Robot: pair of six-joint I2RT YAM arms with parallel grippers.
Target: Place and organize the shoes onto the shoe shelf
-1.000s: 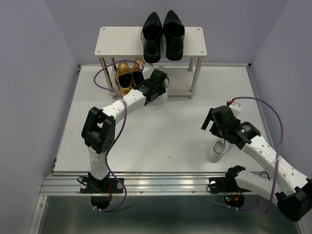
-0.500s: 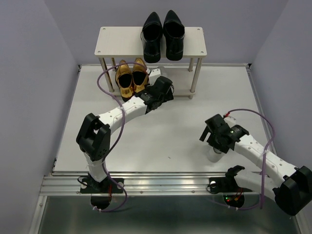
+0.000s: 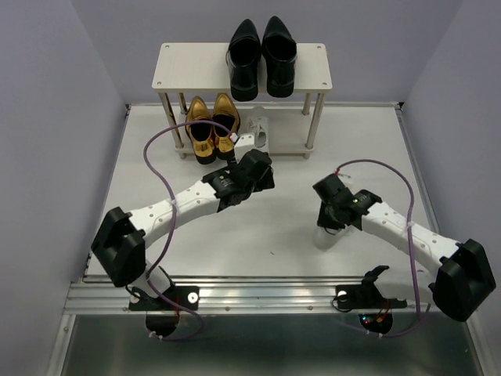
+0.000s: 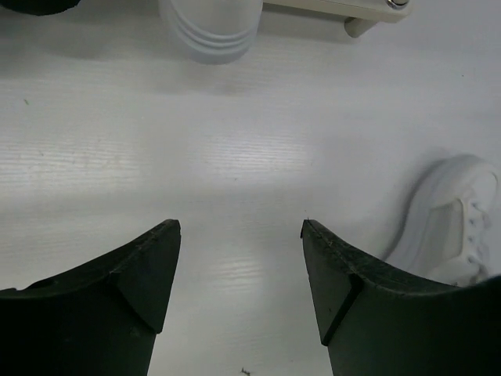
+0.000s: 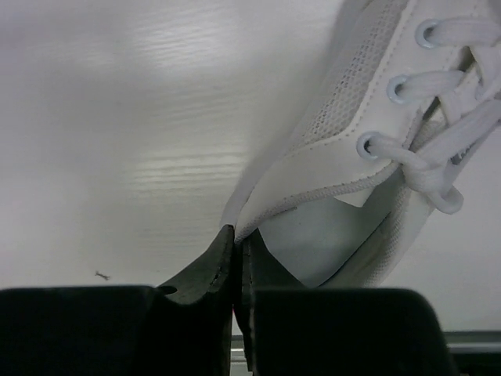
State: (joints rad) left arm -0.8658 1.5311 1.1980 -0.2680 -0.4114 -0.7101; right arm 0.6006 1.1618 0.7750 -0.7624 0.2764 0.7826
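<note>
The shoe shelf (image 3: 188,66) stands at the back. Both black dress shoes (image 3: 261,55) are on its top board. The gold loafers (image 3: 211,129) and one white sneaker (image 3: 257,131) sit on the lower board. My left gripper (image 3: 258,163) hovers just in front of that sneaker's heel (image 4: 210,27). It is open (image 4: 241,227) and holds nothing. The second white sneaker (image 3: 326,237) lies on the table at the right. My right gripper (image 3: 330,205) is shut on its collar edge (image 5: 235,235), with its laces (image 5: 438,102) to the right.
A silver shelf leg (image 4: 368,19) stands right of the shelved sneaker. Purple cables loop over both arms (image 3: 168,133). Walls close in the table at the left, right and back. The metal rail (image 3: 258,294) with the arm bases runs along the near edge.
My left gripper has opened and drawn back from the shelf, leaving the white sneaker beside the gold loafers. My right gripper has dropped leftward to the other sneaker and shut on its collar.
</note>
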